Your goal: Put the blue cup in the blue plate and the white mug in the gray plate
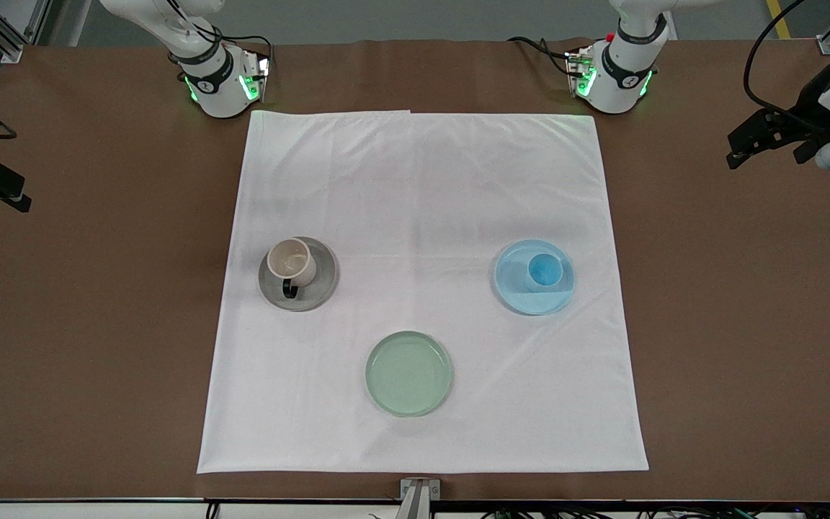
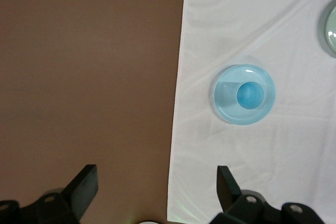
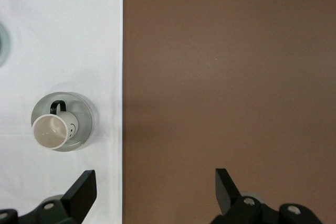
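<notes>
Brown tabletop (image 1: 98,324) is lying under a white cloth (image 1: 422,187) on which three plates are sitting: nearest the front camera, a pale green plate (image 1: 408,373) is standing bare, and farther off the white mug (image 1: 291,261) is standing upright in the gray plate (image 1: 299,274) toward the right arm's end, its black handle pointing at the camera, while the blue cup (image 1: 544,271) is resting upright in the blue plate (image 1: 534,277) toward the left arm's end. Both arms are waiting high and off the cloth's edges: the left gripper (image 2: 156,182) is hanging over bare table beside the cloth with its fingers spread apart and empty, and the right gripper (image 3: 156,182) is doing the same at its own end. With both pieces seemingly home, little is looking risky; the mug is sitting near the plate's middle, though a snagged cloth could be tipping it.
</notes>
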Robot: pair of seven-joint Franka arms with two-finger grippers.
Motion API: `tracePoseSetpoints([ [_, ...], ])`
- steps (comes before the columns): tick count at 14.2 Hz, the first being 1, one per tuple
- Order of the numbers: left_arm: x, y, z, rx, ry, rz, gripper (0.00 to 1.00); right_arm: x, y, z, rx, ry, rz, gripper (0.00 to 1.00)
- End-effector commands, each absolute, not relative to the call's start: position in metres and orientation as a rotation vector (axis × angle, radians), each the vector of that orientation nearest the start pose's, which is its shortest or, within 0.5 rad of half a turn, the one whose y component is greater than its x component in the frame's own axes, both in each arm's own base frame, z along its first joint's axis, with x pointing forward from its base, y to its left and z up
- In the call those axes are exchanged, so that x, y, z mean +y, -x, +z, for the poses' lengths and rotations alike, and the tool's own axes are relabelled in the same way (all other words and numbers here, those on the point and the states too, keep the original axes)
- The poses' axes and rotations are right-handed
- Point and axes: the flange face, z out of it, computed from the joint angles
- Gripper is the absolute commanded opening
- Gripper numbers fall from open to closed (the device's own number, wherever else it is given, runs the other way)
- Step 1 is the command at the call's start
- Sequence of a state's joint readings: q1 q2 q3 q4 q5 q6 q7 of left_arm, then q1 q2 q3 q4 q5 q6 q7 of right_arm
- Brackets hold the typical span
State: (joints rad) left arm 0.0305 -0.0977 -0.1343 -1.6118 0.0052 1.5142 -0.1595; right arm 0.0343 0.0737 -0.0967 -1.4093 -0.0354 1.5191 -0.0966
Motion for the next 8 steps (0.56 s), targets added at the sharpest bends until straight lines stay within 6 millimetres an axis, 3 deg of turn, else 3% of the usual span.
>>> tracePoseSetpoints([
  [1, -0.056, -0.5184, 0.6561, -0.069, 3.12, -0.01, 1.0, -0.0384, -0.5726, 0.6568, -0.028, 3.164, -0.061, 1.0],
  [8, -0.0559, -0.5176, 0.6554, -0.071, 3.119, 0.002, 1.0, -0.0384, -0.5728, 0.657, -0.031, 3.164, -0.063, 1.0],
])
